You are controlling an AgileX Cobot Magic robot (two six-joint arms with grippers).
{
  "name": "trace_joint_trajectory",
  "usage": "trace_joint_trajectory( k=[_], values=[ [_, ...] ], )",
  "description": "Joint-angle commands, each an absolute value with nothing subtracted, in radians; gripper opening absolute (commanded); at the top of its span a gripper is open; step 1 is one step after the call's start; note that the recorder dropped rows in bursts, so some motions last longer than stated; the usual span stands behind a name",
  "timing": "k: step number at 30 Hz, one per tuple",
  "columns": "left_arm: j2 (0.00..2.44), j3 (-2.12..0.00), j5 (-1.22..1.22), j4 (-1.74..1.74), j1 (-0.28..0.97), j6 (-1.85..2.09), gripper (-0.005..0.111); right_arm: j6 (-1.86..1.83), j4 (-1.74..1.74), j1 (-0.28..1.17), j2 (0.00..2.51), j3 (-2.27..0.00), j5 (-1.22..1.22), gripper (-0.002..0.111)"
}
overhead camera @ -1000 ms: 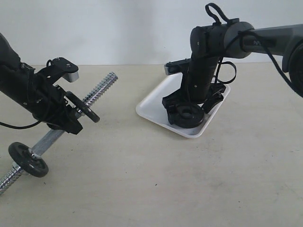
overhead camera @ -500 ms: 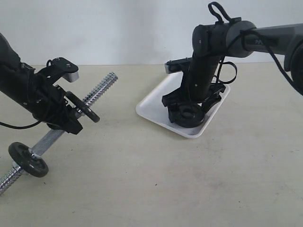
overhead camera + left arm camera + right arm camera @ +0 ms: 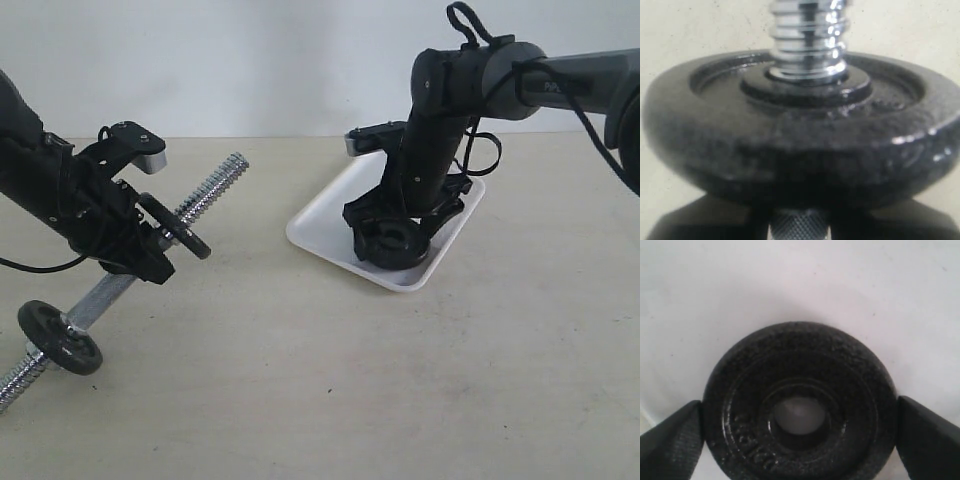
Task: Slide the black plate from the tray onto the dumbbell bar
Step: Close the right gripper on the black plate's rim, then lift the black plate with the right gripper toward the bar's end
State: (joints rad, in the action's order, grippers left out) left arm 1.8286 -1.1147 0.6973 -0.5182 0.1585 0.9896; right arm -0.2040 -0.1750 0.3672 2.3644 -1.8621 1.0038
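Right pincer (image 3: 800, 437) tighter (black plate (image 3: 800, 352) flat)

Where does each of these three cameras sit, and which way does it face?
Exterior view: off the arms, facing the table; shows the left gripper clamped on the dumbbell bar and the right gripper down in the tray.
Left wrist view: on the left arm, looking along the dumbbell bar at a black disc; dark jaw tips just show.
Right wrist view: on the right arm, looking down at the black plate; both fingers flank it.
Shared: exterior and right wrist views both show the black plate.
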Motion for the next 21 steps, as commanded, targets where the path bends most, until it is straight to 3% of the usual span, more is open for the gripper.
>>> trace_joint_trajectory(
  k=[1, 21],
  values=[
    [1.767, -1.142, 0.671, -0.586, 0.164, 0.981, 0.004, -0.301, -0.426, 0.352, 2.391, -1.840, 0.991, 0.000],
    [1.767, -1.142, 0.677, -0.503, 0.162, 0.981, 0.004, -0.404, -0.542, 0.295, 2.313, -1.995, 1.181, 0.000]
  ],
)
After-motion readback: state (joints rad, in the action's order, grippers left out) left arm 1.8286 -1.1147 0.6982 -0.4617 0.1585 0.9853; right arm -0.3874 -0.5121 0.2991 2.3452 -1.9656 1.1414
